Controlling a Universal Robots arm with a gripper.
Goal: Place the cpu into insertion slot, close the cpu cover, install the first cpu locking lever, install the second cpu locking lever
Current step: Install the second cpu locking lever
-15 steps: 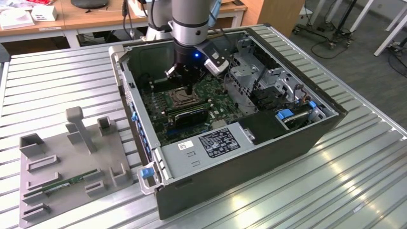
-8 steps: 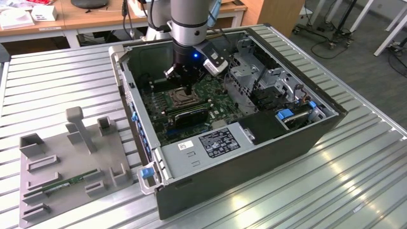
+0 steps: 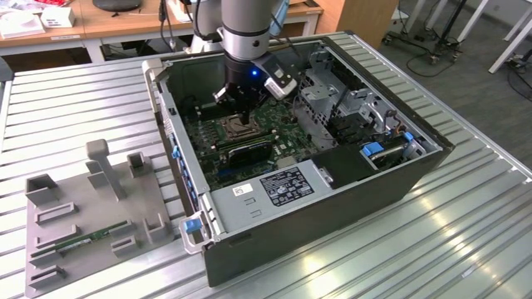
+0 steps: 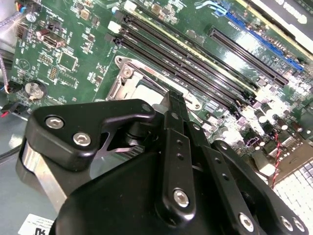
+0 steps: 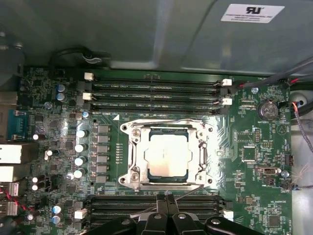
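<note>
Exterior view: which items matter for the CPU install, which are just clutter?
Job:
- cpu, seated in socket
- cpu cover, down around it
- gripper, fingers together beside the socket

Lying about:
- grey fixture tray
- memory stick on the tray
- computer case

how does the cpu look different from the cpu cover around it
The cpu is a solid pale square with a plain flat top; the cpu cover is a shiny metal frame with a square opening. The cpu sits in the middle, while the cpu cover borders it on all sides. Both lie flat on the green motherboard.
</note>
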